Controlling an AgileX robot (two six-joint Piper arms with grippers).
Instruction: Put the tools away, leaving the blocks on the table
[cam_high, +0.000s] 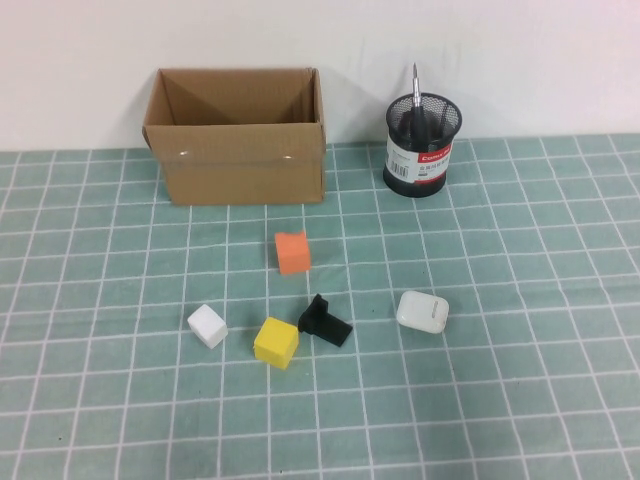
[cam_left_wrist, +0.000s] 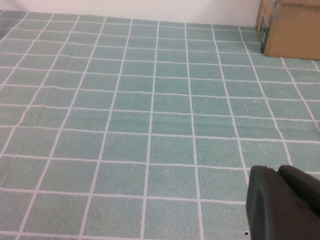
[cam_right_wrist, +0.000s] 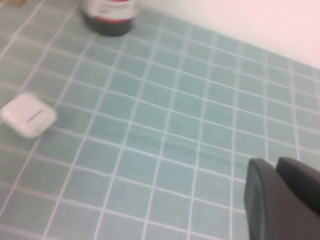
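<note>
Screwdriver (cam_high: 417, 108): standing upright in the black mesh pen cup (cam_high: 423, 146), its thin metal shaft sticking up above the rim and its dark handle showing inside. Scissors: not showing in any view.

Pen cup: sitting on the table (cam_high: 520, 400) at about one o'clock from the mat's middle, near the back wall. It is wearing a red and white label with white lettering that appears to begin "Comi"; the rest is not readable.

Orange block (cam_high: 292, 252): lying near the mat's middle. Yellow block (cam_high: 276, 342): lying at six o'clock from the orange one. White block (cam_high: 207, 326): lying at nine o'clock from the yellow one, near but apart.

Black angular piece (cam_high: 326, 321): sitting just beside the yellow block at two o'clock. White rounded case (cam_high: 422, 311): lying at three o'clock from the black piece, well apart.

Cardboard box (cam_high: 238, 135): standing open-topped at eleven o'clock, against the back wall.

Left gripper (cam_left_wrist: 285, 202): hovering over bare mat, fingers pressed together, holding nothing. Right gripper (cam_right_wrist: 282, 197): hovering over bare mat with the case and cup in its view, fingers pressed together, holding nothing.
</note>
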